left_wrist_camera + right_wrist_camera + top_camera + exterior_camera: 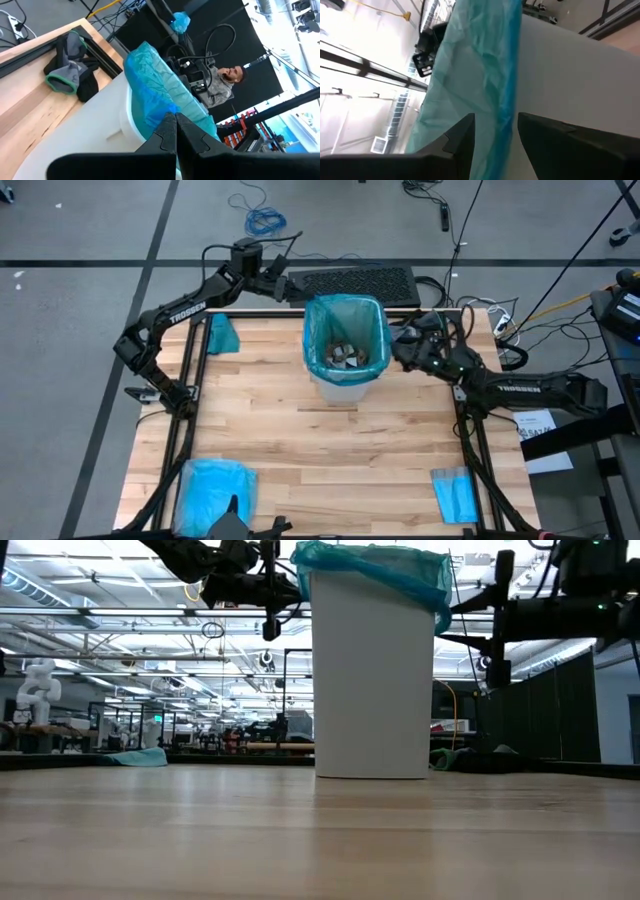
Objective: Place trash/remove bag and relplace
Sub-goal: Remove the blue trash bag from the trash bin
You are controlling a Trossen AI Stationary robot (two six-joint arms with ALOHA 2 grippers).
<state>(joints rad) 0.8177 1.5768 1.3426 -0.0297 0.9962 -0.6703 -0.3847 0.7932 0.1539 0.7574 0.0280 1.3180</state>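
A white bin (345,387) stands at the middle of the table, lined with the teal bag (376,311), whose rim is turned down over the bin's edge. Trash (348,357) lies in the bottom of it. My left gripper (298,292) is shut at the bin's far left corner, level with the rim. My right gripper (398,345) is open at the bin's right side. Its fingers (455,142) stand on either side of the bag's turned-down strip (495,105); I cannot tell whether they touch it. My left gripper is shut on the bag's turned-down rim (162,107) at the bin's far left corner, at its fingertips (169,131). It comes in about level from the table's far left. The plastic bunches toward the tips; the fingers hide how many layers they have. The bag stays over the bin's edge.
A folded blue sheet (222,333) lies at the far left, pale blue plastic (215,485) at the near left and another blue piece (455,492) at the near right. A black mat (350,283) lies behind the bin. A person (225,80) is beyond the table.
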